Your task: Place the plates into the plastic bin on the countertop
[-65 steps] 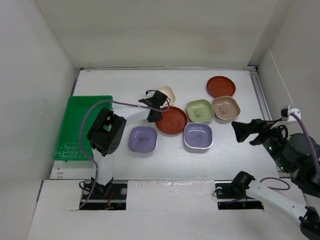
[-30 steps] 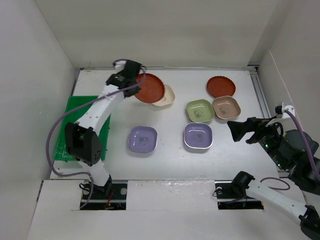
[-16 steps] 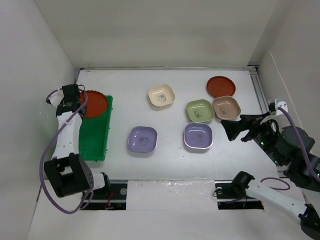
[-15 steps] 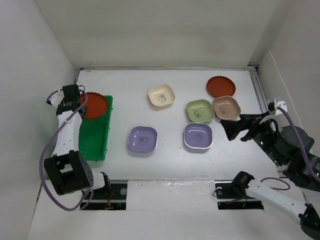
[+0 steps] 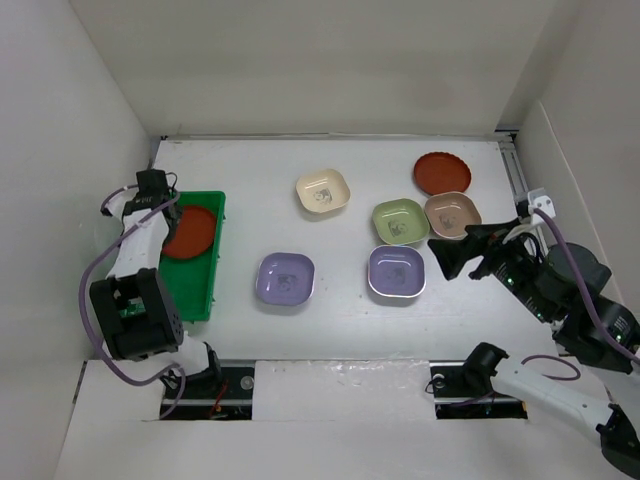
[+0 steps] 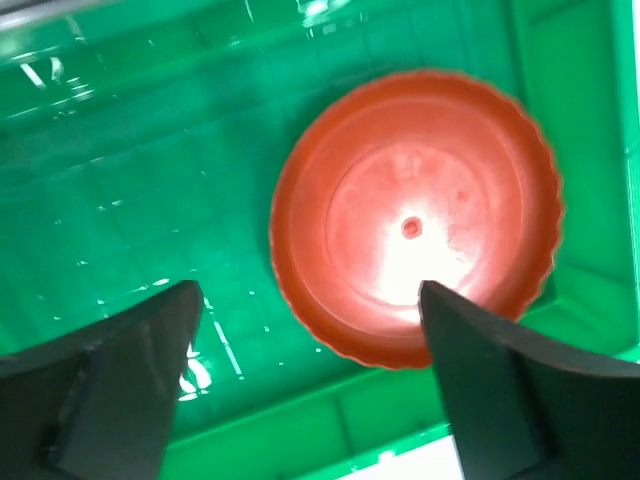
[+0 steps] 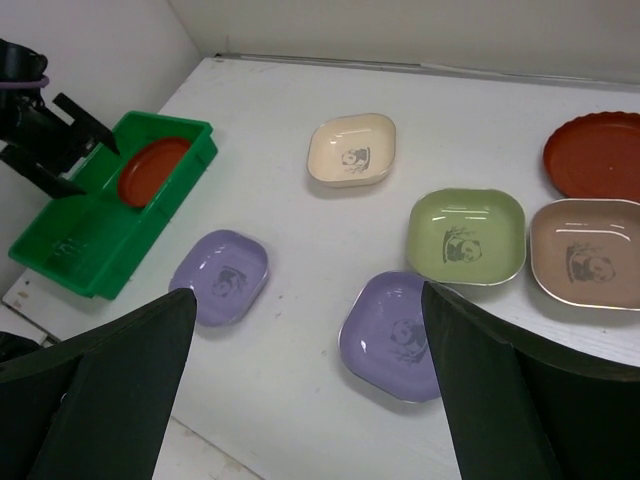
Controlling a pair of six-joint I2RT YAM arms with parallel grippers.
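1. The left gripper (image 6: 308,300) hangs over the far end of the plastic bin (image 5: 196,292). Its fingers are spread wide and hold nothing.
2. Directly beneath it, one red-brown plate (image 6: 415,215) lies flat inside the bin near the far wall. It looks free of both fingers, so I judge this plate delivered.
3. The right gripper (image 5: 448,258) hovers above the countertop (image 5: 250,165). Its jaws are also parted and empty, pointing towards the cluster of dishes.
4. Outward from the left gripper, the other six plates all lie to its right on the countertop, none of them in the bin. Nearest that arm are a lavender plate (image 5: 286,278) and the cream plate (image 5: 323,192).
5. Nearest the right gripper is the second lavender plate (image 5: 396,271), just beside its fingertips on the bin-ward side. The tan-pink plate (image 5: 452,214) sits just beyond them, with the light green plate (image 5: 400,221) to its left and the other red-brown plate (image 5: 443,172) farther back.
6. The coming move likely turns on this split. The left arm must swing right, away from the bin, to reach the near lavender dish. The right arm already has one almost under it, but the bin is well apart from it, across the whole workspace.
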